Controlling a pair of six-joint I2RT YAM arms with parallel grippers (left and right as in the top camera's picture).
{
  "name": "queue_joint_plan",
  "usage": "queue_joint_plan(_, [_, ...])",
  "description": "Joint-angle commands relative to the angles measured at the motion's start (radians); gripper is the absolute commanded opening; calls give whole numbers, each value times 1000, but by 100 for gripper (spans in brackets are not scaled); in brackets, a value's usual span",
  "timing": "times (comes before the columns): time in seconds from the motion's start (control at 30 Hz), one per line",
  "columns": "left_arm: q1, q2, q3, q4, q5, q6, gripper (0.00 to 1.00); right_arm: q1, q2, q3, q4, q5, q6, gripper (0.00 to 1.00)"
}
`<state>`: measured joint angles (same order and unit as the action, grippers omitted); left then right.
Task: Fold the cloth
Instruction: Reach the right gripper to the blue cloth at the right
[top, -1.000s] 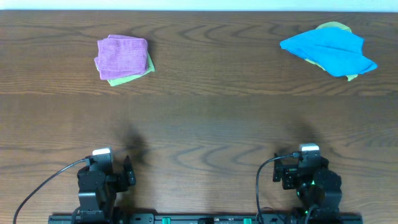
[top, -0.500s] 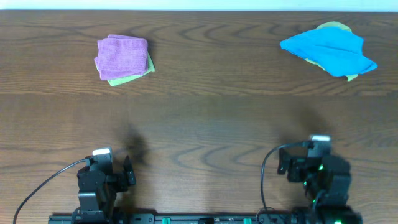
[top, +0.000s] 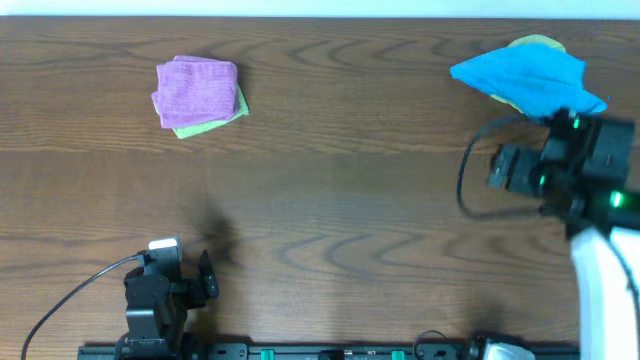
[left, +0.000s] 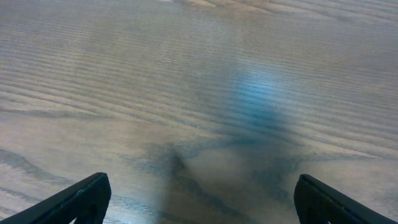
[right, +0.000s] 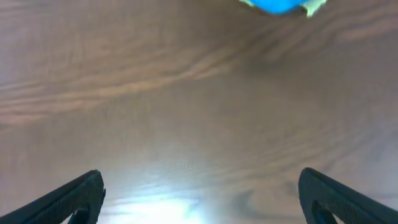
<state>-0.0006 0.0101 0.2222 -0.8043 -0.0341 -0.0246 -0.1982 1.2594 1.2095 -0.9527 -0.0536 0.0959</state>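
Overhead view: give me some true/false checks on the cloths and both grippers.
1. The blue cloth lies on top of a yellow-green cloth at the far right of the table. True.
2. The right gripper is shut on the blue cloth. False: its jaws are open over bare wood, with the cloth ahead of it and apart.
3. The purple cloth sits on a second yellow-green cloth. True.
4. The left gripper holds the purple cloth. False: it is open and empty over bare table at the near edge.
5. The blue cloth is folded into a neat square. False: it lies rumpled with an uneven outline.
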Motion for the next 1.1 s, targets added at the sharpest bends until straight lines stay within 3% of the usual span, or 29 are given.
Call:
queue_joint_plan(0.0, [0,-6,-6,-55,-21,25,96,-32,135,153,-20,-5,16,99])
queue_joint_plan(0.23, [0,-6,-6,-55,-21,25,96,-107,345,351,-26,47,68,99])
queue_joint_plan(0.9, [0,-6,-6,-55,-21,25,95,-157,601,352,365,151,48,99])
queue_joint_plan(1.07, [0,-6,-6,-55,-21,25,95,-212,633,352,478,154,247,99])
